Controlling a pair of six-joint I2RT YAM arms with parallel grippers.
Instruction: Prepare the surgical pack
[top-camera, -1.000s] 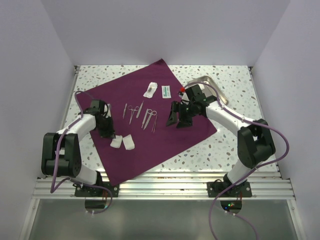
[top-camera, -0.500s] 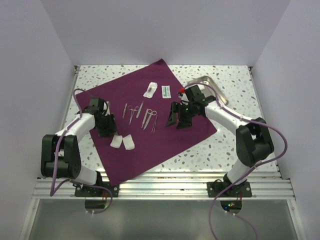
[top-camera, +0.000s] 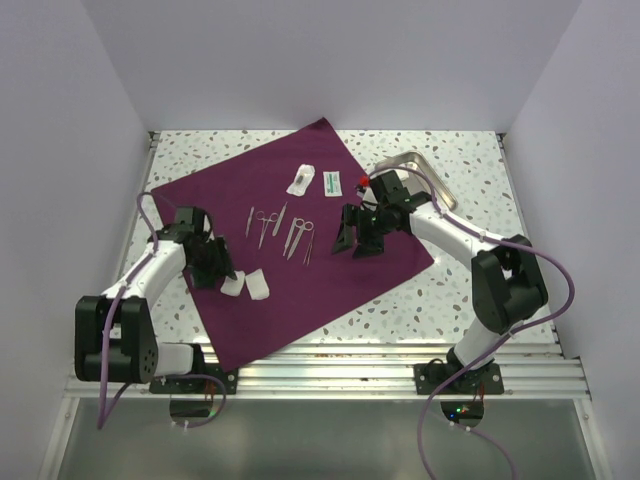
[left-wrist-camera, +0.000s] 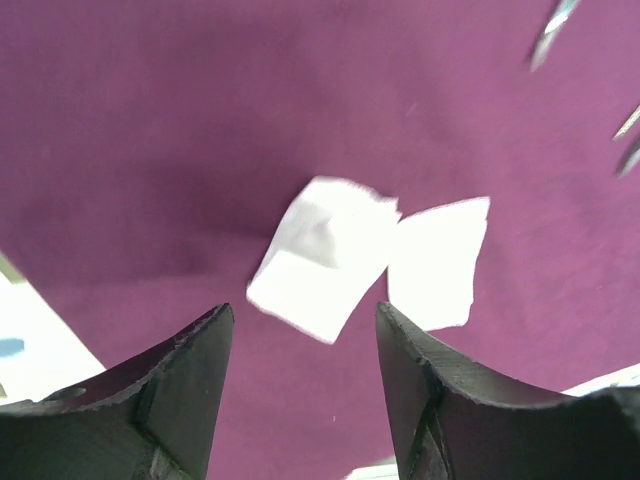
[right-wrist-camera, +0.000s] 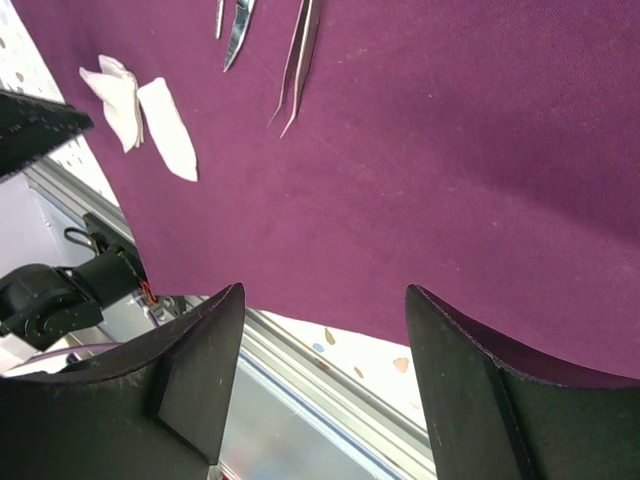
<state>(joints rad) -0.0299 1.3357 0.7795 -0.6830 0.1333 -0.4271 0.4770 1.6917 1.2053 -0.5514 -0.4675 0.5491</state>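
l gripper (left-wrist-camera: 305, 312) spread above gauze (left-wrist-camera: 325, 255) on drape (top-camera: 300, 300).

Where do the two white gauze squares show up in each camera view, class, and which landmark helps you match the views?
Top view: the gauze squares lie side by side, left of centre, on the purple cloth near its left edge.
Left wrist view: middle of the picture, on the cloth.
Right wrist view: upper left corner, on the cloth.
Shared landmark: the purple cloth under them in all three views.
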